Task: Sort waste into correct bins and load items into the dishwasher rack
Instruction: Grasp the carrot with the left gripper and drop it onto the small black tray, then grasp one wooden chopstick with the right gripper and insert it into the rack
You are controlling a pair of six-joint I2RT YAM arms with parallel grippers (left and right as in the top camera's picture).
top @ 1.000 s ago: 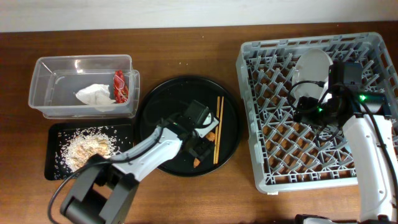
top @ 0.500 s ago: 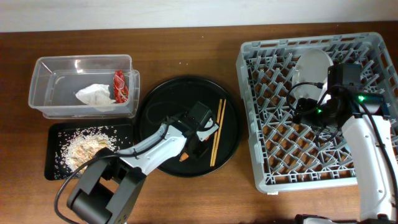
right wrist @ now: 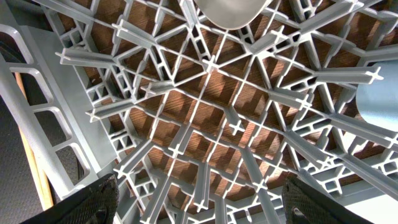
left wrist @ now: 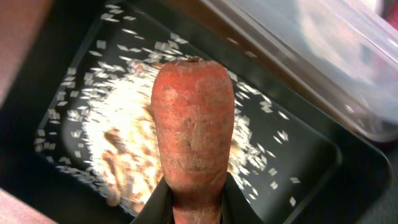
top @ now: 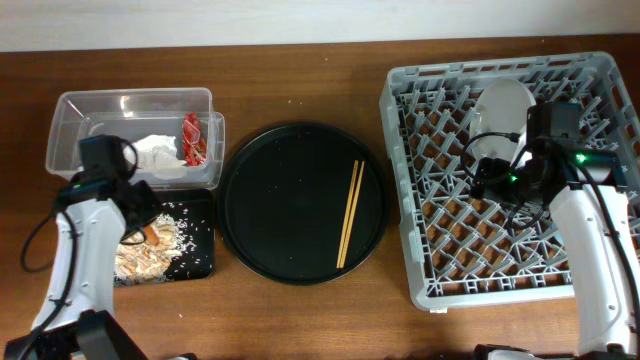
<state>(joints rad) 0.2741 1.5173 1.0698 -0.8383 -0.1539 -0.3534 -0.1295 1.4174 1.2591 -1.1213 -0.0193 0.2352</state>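
Note:
My left gripper (left wrist: 198, 200) is shut on the narrower end of the orange carrot piece (left wrist: 193, 127), which hangs over the shallow black tray (left wrist: 314, 165) and its beige rice scraps (left wrist: 127, 124). Overhead, the carrot (top: 150, 233) shows by the left gripper (top: 140, 225) above that tray (top: 195, 255). Behind it, the clear tub (top: 75, 120) holds the white napkin (top: 155, 155) and the red wrapper (top: 191, 138). The chopsticks (top: 348, 213) lie on the round black tray (top: 280, 200). My right gripper (right wrist: 202, 200) hangs open and empty over the dishwasher rack (right wrist: 211, 112), near the pale plate (top: 500, 105).
In the right wrist view the plate's edge (right wrist: 230, 9) shows at the top, and a pale blue-grey rounded piece (right wrist: 380, 102) stands at the right. A chopstick (right wrist: 31, 140) shows past the rack wall. The clear tub's wall (left wrist: 311, 56) stands close beside the carrot.
My left gripper closed on the carrot on the round tray and carried it left, to above the shallow black tray. The right arm has stayed put.

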